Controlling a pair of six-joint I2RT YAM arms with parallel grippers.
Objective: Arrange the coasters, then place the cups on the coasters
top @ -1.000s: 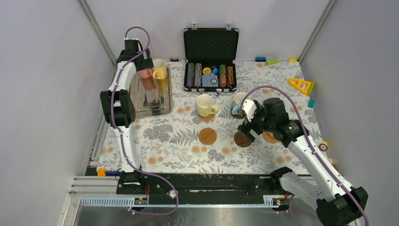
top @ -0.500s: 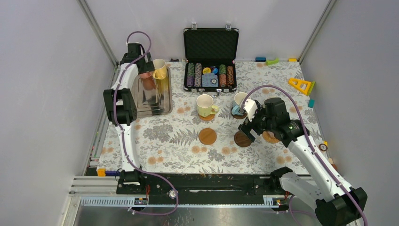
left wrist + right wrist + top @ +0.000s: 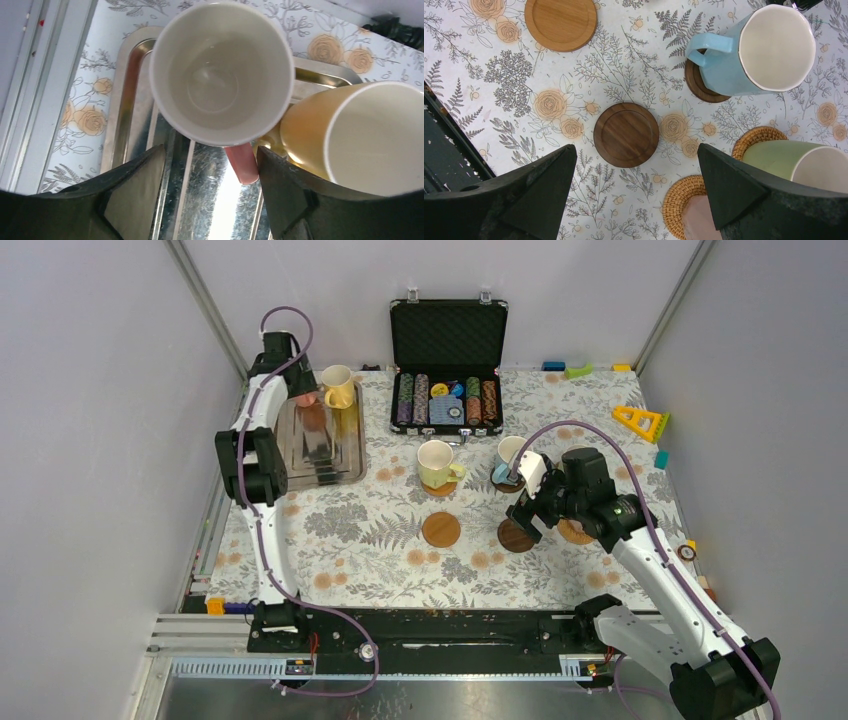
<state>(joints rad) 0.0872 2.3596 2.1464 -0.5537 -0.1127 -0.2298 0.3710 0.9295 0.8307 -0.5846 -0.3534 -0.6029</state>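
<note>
At the far end of the silver tray (image 3: 131,85), a pink cup (image 3: 222,75) stands next to a yellow cup (image 3: 350,135). My left gripper (image 3: 210,155) is open around the pink cup's handle (image 3: 241,162): the handle touches the right finger and a gap remains at the left finger. In the top view, this gripper (image 3: 295,390) is at the back left. My right gripper (image 3: 636,150) hangs open above a bare dark brown coaster (image 3: 626,135). A light blue cup (image 3: 764,50), a green cup (image 3: 794,160) and another pink cup (image 3: 699,220) each stand on a coaster. A cream cup (image 3: 435,462) stands on a coaster too.
A bare tan wooden coaster (image 3: 441,529) lies mid-table. An open black case of poker chips (image 3: 447,360) stands at the back. Small coloured toys (image 3: 640,422) lie along the right edge. Walls close in on both sides.
My left gripper has moved down a little, and its jaws have narrowed around the pink cup's handle. The right arm has barely moved.
</note>
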